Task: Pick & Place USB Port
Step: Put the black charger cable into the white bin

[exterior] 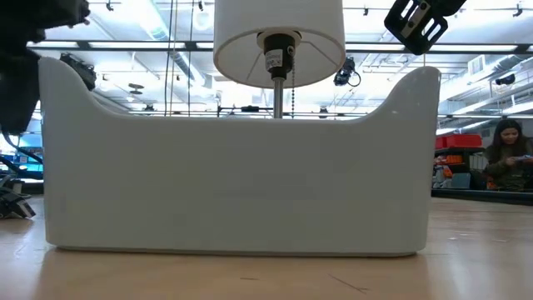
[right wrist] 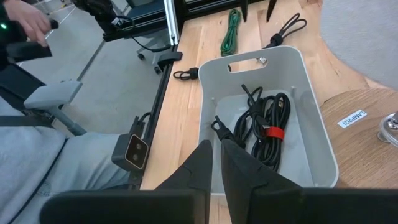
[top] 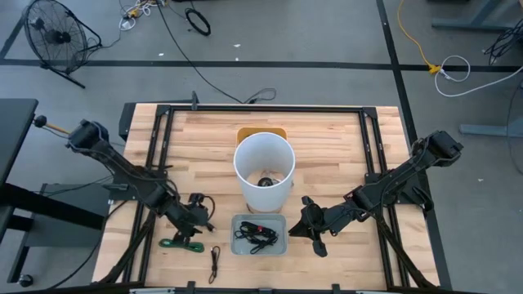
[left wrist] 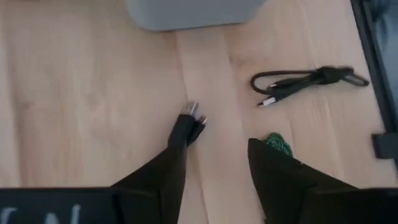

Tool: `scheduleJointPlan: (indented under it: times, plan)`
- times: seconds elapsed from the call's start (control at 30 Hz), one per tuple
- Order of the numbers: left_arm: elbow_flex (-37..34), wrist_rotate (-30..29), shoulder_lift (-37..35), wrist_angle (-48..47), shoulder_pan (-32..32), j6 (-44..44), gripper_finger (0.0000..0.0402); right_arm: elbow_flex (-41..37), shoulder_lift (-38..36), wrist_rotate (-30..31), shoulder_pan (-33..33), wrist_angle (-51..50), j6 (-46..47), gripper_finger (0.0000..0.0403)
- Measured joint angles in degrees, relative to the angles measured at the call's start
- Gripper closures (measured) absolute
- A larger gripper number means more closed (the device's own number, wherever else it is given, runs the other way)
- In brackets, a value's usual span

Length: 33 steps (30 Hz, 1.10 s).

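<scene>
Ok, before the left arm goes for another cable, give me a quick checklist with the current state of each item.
1. Left pincer open: ok.
2. Black cable plug lies on the table ahead of its fingers, not gripped: ok.
3. Green cable beside the left pincer, outside the grey bin: not ok.
4. Small looped black cable outside the bin: not ok.
5. Right pincer shut, above the bin, holding nothing: ok.
6. Bin has room left: ok.
</scene>
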Motion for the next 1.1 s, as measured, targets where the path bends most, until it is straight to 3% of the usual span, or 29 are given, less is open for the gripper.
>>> scheduleJointPlan:
  times: [0.23, 0.7, 0.8, 0.93, 1.1]
  plan:
    - [-2.49, -0.02, 5.37, 1.35, -0.05, 3.1, 0.022, 0.0, 0.0, 0.0, 0.0, 0.04, -0.02, 0.0365]
    - [-2.15, -5.61, 15.77, 2.74, 0.09, 6.08, 0.0222, 0.0, 0.0, 0.01, -0.01, 0.15, -0.01, 0.0365]
    - [-2.09, -4.64, 15.81, 2.75, 0.19, 5.84, 0.0252, 0.0, 0.0, 0.02, -0.01, 0.18, -0.02, 0.0365]
    - [-0.86, -3.29, 16.0, 2.09, -0.14, 5.83, 0.0366, 0.0, 0.0, 0.02, -0.02, 0.2, -0.02, 0.0365]
    - [2.25, -6.07, 16.35, -2.57, -0.02, 0.42, 0.0377, 0.0, 0.0, 0.02, 0.0, 0.17, -0.02, 0.0365]
